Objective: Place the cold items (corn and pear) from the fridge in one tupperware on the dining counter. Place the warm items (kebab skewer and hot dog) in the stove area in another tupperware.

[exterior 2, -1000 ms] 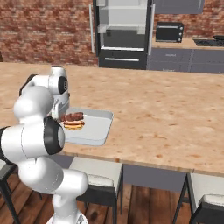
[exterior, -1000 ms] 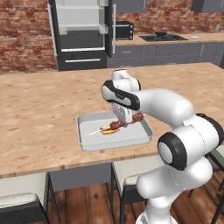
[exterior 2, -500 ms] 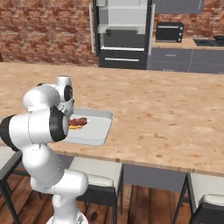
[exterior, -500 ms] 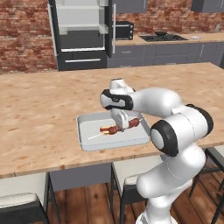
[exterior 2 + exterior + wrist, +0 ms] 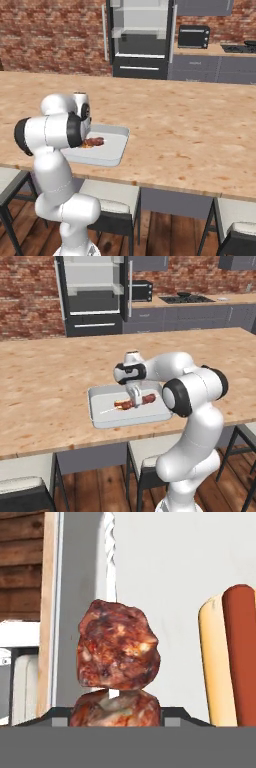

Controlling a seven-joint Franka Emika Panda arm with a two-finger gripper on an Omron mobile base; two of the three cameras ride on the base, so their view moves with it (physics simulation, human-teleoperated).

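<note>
A: Where's the end effector (image 5: 134,401)?
B: Low inside the pale tray (image 5: 102,418) on the desk (image 5: 45,381), clamped on the kebab skewer (image 5: 131,403).
A: And the hot dog (image 5: 232,657)?
B: In the tray too, just beside the kebab. The fridge (image 5: 92,293) stands well beyond the tray.
</note>
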